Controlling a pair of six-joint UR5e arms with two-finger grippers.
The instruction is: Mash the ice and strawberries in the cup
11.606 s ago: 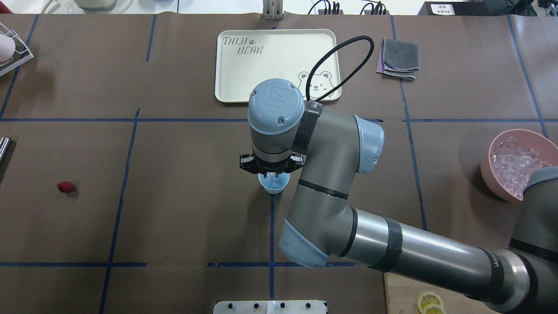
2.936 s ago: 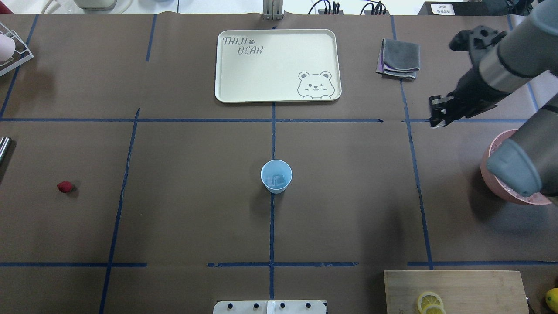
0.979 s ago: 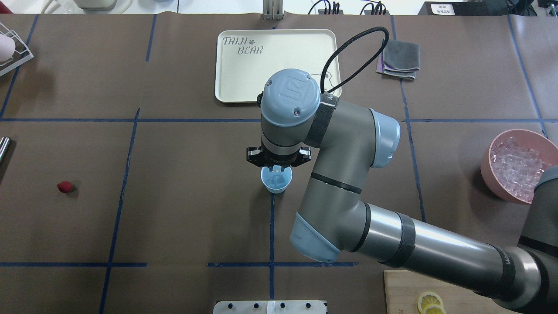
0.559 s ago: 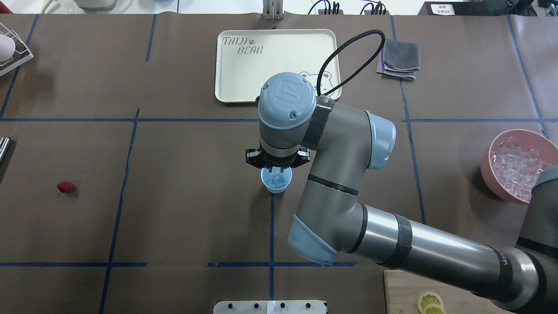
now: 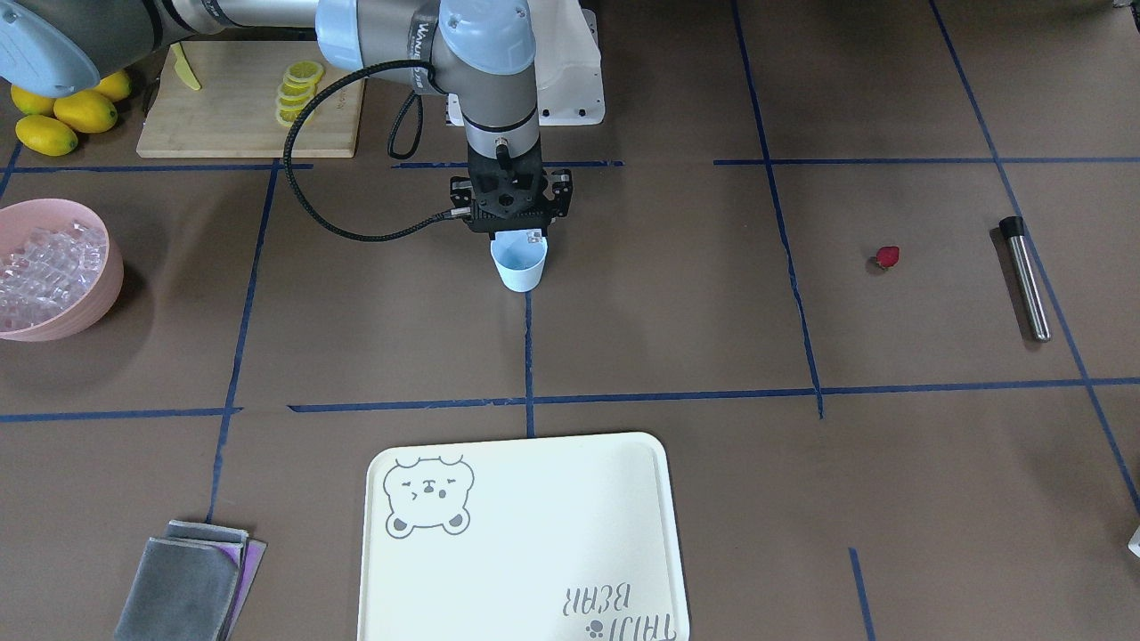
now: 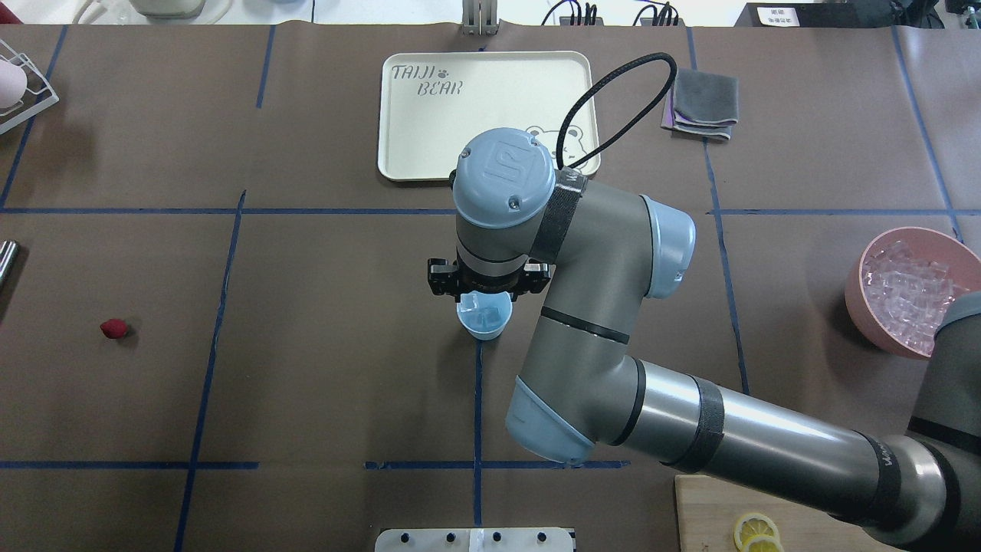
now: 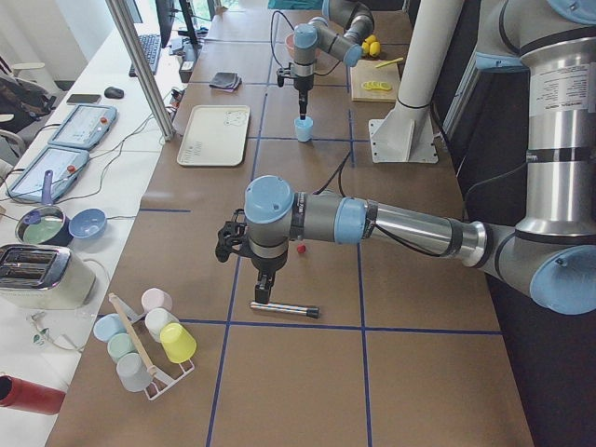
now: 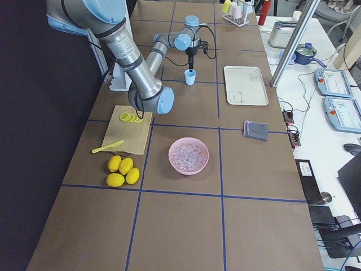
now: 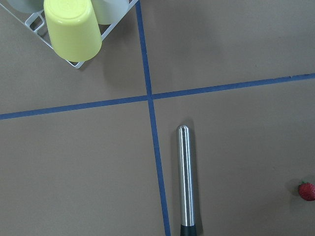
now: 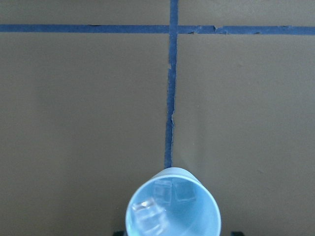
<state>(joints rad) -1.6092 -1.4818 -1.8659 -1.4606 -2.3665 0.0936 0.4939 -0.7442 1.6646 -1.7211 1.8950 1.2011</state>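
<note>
The pale blue cup (image 6: 484,317) stands at the table's middle, also in the front view (image 5: 519,267). My right gripper (image 6: 489,290) hangs just above its rim with its jaws spread wide. Three ice cubes (image 10: 147,212) lie in the cup (image 10: 172,209) in the right wrist view. The strawberry (image 6: 113,328) lies alone far to the left, but at the right in the front view (image 5: 887,257) and the left wrist view (image 9: 307,190). My left gripper (image 7: 264,296) hangs over a metal rod (image 9: 185,177); I cannot tell whether it is open or shut.
A pink bowl (image 6: 858,295) full of ice stands at the right. A cream tray (image 6: 398,165) and a grey cloth (image 6: 701,103) lie at the back. A cutting board (image 5: 240,125) with lemon slices and whole lemons (image 5: 62,111) sits near the robot. A cup rack (image 9: 71,29) stands far left.
My right arm went to the pink bowl and came back over the cup. In the last half second its jaws spread, and the cup holds one more ice cube.
</note>
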